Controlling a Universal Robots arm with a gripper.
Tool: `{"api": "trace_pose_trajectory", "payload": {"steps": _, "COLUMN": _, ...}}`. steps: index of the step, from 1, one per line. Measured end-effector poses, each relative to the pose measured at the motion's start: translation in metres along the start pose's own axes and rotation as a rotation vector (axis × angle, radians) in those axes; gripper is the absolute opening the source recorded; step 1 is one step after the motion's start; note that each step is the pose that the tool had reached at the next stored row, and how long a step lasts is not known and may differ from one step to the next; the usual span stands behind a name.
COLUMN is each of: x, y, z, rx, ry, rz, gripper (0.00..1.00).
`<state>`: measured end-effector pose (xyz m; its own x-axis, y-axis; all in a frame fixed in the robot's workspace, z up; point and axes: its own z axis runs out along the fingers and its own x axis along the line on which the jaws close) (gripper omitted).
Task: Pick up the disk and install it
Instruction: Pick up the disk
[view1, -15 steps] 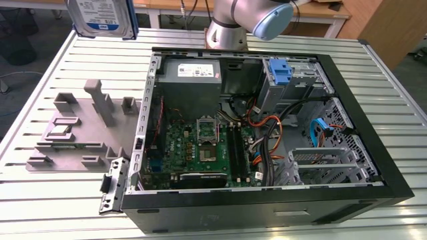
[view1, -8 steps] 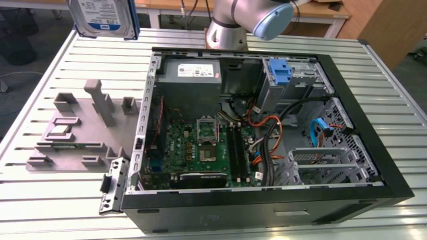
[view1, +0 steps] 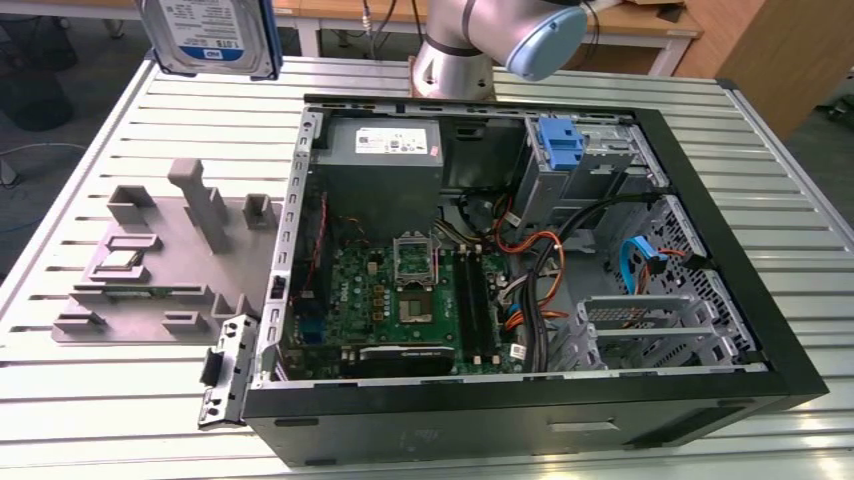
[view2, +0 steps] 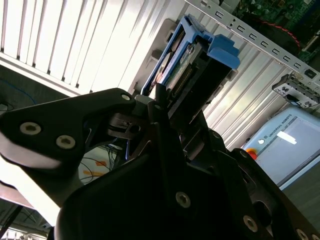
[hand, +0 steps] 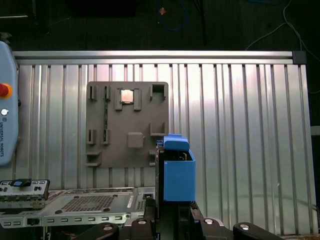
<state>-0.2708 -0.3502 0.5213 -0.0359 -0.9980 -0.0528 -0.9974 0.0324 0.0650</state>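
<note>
The gripper pinches the disk by one end, with its fingers pressed against the blue carrier frame. In the exterior view the disk hangs in the air — label showing — over the slatted table's far corner at the exterior view's left. It is clear of the grey fixture plate and the open computer case.

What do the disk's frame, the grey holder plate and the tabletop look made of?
The disk frame: blue plastic, matte, moulded tabs. Holder plate: grey plastic, probably printed; dull, blocky posts. Tabletop: likely aluminium; bright ribbed slats.
</note>
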Motion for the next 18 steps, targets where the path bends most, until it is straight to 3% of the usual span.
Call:
{"api": "trace_pose_trajectory", "payload": {"steps": 8, "x": 0.0, "y": -0.0005, "z": 0.0, "rx": 0.0, "ry": 0.0, "rz": 0.0, "gripper": 0.35}}
{"api": "trace_pose_trajectory", "payload": {"steps": 18, "x": -0.0003, "y": -0.0097, "z": -0.0004, "rx": 0.0, "ry": 0.0, "rz": 0.0, "gripper": 0.35}}
